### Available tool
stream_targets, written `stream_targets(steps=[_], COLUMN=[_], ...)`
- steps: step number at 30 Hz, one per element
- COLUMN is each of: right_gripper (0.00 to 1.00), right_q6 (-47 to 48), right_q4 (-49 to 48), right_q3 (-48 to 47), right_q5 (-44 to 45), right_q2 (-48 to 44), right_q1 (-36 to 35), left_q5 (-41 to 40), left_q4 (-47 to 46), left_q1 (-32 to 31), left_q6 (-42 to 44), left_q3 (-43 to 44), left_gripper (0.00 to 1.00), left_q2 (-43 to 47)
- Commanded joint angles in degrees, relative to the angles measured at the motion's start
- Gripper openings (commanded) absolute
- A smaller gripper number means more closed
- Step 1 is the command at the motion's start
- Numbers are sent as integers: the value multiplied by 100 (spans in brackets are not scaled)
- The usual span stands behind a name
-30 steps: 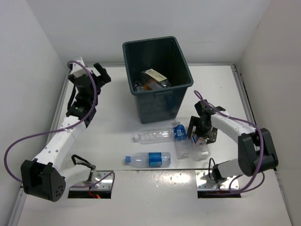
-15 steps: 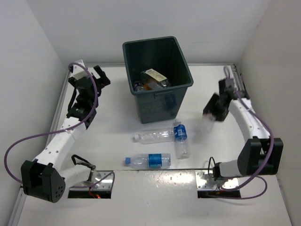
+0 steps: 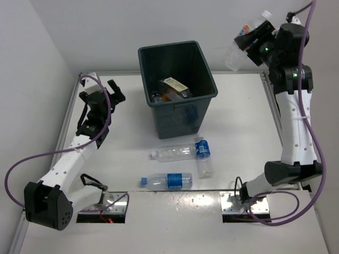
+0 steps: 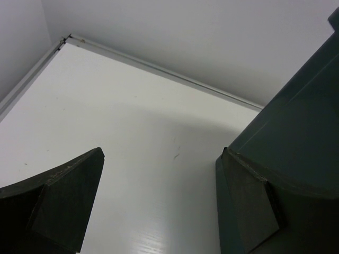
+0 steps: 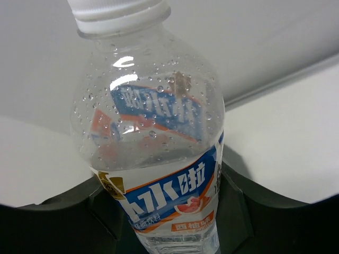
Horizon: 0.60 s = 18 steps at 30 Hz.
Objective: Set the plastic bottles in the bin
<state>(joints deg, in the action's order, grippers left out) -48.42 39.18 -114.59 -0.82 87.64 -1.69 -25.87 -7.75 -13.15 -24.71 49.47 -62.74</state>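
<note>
High in the air, right of and beyond the bin (image 3: pixel 159 58), my right gripper (image 3: pixel 255 41) is shut on a clear plastic bottle (image 3: pixel 234 55). In the right wrist view this bottle (image 5: pixel 153 132) has a white cap and a blue, white and orange label, and sits between my right gripper's (image 5: pixel 164 211) dark jaws. Three more bottles lie on the table in front of the bin: an unlabelled one (image 3: pixel 174 153), one with a blue label (image 3: pixel 203 159) and another blue-labelled one (image 3: pixel 167 179). My left gripper (image 3: pixel 113 87) stands open and empty left of the bin (image 4: pixel 302 121).
Inside the bin lie several items, among them a bottle with a brown label (image 3: pixel 174 87). White walls close the table at the back and both sides. My left gripper's fingers (image 4: pixel 58 206) frame bare white tabletop beside the bin's wall.
My right gripper shut on a bottle at the front right of the table and lifted it high toward the back right. The left arm has barely shifted.
</note>
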Motion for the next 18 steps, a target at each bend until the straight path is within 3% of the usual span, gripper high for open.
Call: stream_targets(steps=[1, 4, 6, 7, 8, 10, 14, 18], right_gripper=[34, 39, 49, 58, 83, 100, 100, 100], right_q6=[-124, 174, 421, 421, 422, 422, 536, 781], right_q4=[-1014, -1105, -816, -737, -580, -377, -156, -566], right_q3=[-213, -467, -653, -653, -653, -784, -1040, -505], right_q5=[-479, -271, -173, -173, -243, -436, -148, 1212], right_q2=[288, 517, 851, 956, 1140, 1317, 1178, 353], right_q1=[-618, -1296, -1929, -2088, -2324, -2458, -2459, -2353], left_q5=[126, 187, 318, 319, 415, 477, 538, 600], left_q4=[-16, 37, 37, 89, 89, 141, 265, 318], left_q1=[-21, -21, -21, -21, -21, -21, -21, -21], left_q6=[-121, -191, -244, -245, -245, -245, -306, -306], left_q3=[-157, -210, -263, -263, -263, -263, -263, -263], left_gripper=[100, 100, 100, 100, 100, 100, 100, 100], left_q2=[236, 350, 350, 402, 403, 403, 456, 508])
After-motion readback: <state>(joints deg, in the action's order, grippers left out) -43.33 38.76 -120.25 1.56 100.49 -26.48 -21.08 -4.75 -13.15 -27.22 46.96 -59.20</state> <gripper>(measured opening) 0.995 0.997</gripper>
